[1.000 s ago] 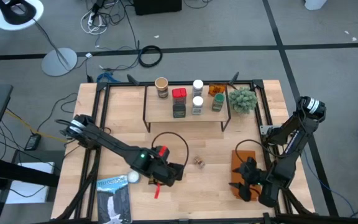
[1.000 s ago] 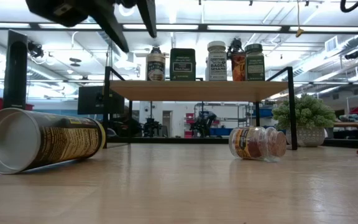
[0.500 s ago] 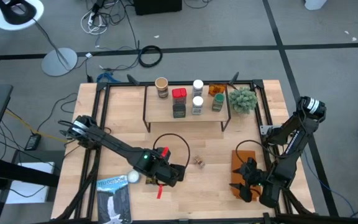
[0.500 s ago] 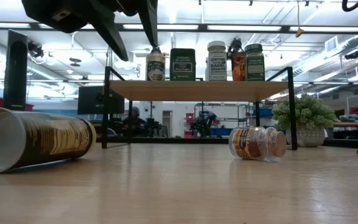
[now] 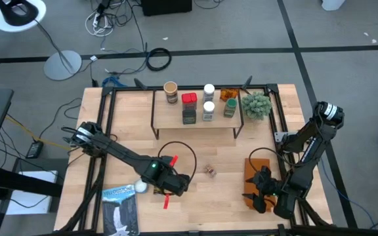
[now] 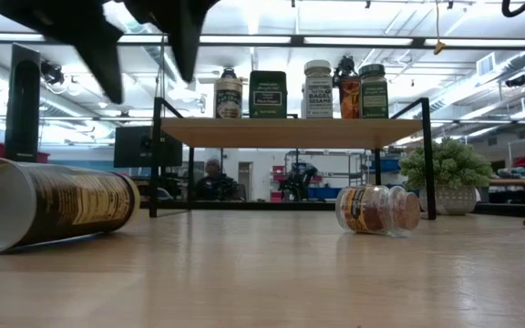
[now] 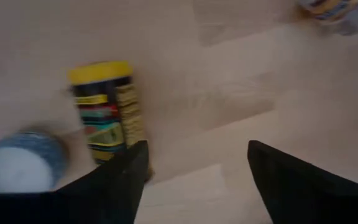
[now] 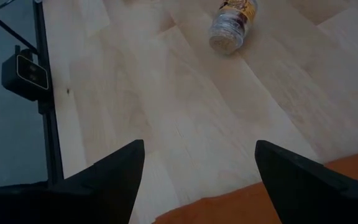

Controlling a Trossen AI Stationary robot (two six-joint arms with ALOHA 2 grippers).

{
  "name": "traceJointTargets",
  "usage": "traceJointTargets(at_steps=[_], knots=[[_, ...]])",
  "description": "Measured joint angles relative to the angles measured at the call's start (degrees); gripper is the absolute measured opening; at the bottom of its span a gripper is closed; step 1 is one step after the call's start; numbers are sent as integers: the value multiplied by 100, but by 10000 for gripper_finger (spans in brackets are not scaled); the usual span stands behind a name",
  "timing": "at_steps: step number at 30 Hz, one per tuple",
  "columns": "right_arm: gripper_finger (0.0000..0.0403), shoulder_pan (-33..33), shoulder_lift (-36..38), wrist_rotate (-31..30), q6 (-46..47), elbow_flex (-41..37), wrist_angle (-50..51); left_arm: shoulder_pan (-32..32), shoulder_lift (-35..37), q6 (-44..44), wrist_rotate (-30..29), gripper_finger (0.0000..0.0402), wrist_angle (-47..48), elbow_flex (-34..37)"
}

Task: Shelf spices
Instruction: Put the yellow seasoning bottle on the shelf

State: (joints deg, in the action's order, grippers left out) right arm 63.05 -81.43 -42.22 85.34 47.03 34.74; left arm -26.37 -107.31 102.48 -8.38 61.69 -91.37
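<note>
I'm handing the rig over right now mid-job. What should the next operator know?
Left claw: open, empty, hovering over the front-left of the table.
Right claw: open, empty, waiting front-right above the orange cloth.
Done: seven spices stand on the shelf.
Left: yellow-lidded jar lying by the left claw, white-lidded jar next to it, and clear jar on its side mid-table.
Next, probably: left claw takes the yellow-lidded jar.
</note>
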Motion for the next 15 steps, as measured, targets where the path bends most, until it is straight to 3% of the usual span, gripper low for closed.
traceJointTargets(at_steps=[6, 15], knots=[[305, 1, 0, 2, 0, 0, 0, -82, 0, 22, -87, 298, 196, 9], [305, 0, 0, 7, 0, 0, -34, -243, 8, 314, 244, 277, -17, 748]])
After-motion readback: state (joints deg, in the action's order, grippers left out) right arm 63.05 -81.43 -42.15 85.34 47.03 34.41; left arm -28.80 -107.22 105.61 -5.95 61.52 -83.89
